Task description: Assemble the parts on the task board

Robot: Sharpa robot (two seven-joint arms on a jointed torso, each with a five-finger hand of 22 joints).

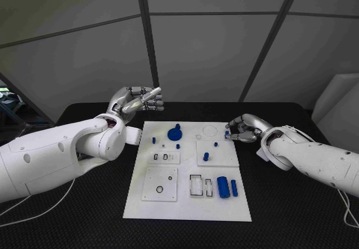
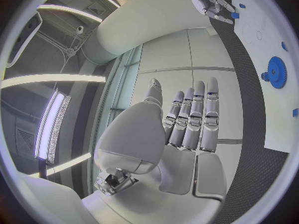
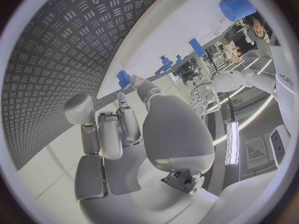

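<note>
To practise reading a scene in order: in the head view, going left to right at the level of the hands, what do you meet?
Left hand → blue gear on the task board → right hand.

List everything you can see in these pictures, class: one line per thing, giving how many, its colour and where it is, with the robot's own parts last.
Table: one, black, under everything.
Task board: one, white, in the middle of the table.
Gear: one, blue, on the far part of the board.
Large cylinder: one, blue, near right part of the board.
Slim cylinder: one, blue, right beside the large cylinder.
Small parts: several, blue, scattered over the far half of the board.
Left hand: one, silver, raised beyond the board's far left corner, fingers straight, holding nothing.
Right hand: one, silver, at the board's far right edge, fingertips at a small blue part; grip unclear.
</note>
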